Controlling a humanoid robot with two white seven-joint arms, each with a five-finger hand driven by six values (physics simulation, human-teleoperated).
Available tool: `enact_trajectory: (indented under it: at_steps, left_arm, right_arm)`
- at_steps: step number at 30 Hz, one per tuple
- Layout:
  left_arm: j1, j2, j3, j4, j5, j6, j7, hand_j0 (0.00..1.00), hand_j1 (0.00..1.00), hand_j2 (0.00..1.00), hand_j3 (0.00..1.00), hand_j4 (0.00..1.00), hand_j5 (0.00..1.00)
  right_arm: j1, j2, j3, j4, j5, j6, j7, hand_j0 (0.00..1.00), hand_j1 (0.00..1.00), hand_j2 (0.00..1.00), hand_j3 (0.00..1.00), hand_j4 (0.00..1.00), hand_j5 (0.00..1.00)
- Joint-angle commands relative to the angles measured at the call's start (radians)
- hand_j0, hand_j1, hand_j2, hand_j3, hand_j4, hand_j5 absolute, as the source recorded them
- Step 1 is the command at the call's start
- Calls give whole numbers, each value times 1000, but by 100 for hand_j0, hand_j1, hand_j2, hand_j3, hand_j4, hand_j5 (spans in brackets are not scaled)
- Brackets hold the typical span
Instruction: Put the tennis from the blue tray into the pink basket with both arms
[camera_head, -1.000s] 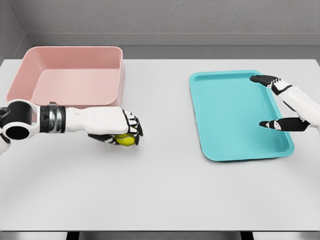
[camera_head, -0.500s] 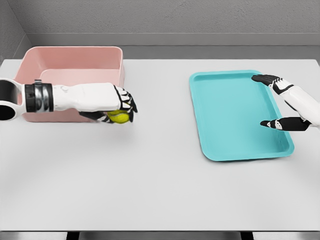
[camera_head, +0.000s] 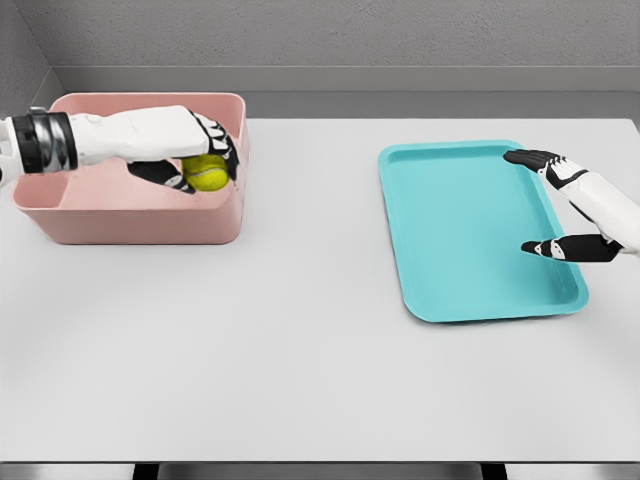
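A yellow-green tennis ball (camera_head: 208, 173) is held in my left hand (camera_head: 197, 156), whose black-tipped fingers curl over it. Hand and ball hover above the right part of the pink basket (camera_head: 120, 225), just inside its right wall. The blue tray (camera_head: 450, 240) lies on the right side of the white table with nothing on it. My right hand (camera_head: 548, 205) hangs open over the tray's right edge, thumb and fingers spread apart.
The white table (camera_head: 300, 350) spreads wide in front and between basket and tray. A grey wall runs behind the table's far edge. The table's front edge lies near the bottom of the picture.
My left hand has lifted the tennis ball from the table in front of the basket, up and back over the basket's front wall. The right hand has stayed put.
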Motion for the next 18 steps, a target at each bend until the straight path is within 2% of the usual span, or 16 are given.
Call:
enact_trajectory:
  at_steps: [1,7,9,10,11,12,18]
  left_arm:
    - [-2,-25,3,77,14,2,1,56,56,56,56,56,56]
    - [-20,-63,41,258,16,2,1,58,58,58,58,58,58]
    - [-20,-63,49,281,16,2,1,60,60,60,60,60,60]
    - [-18,-62,49,292,16,2,1,63,63,63,63,63,63]
    - [-17,-62,50,293,17,2,4,76,76,76,76,76,76]
    - [-14,-62,59,293,26,2,11,99,99,99,99,99,99]
    - [-9,-45,61,287,40,2,11,100,100,100,100,100,100]
  right_arm:
    - [0,-1,0,-1,-8,3,0,100,100,100,100,100,100]
    - [0,-1,0,1,-8,3,0,100,100,100,100,100,100]
    - [0,-1,0,1,-8,3,0,100,100,100,100,100,100]
    - [0,-1,0,1,-8,3,0,100,100,100,100,100,100]
    - [0,-1,0,1,-8,3,0,100,100,100,100,100,100]
    - [0,-1,0,1,-8,3,0,100,100,100,100,100,100]
    - [0,-1,0,1,-8,3,0,100,100,100,100,100,100]
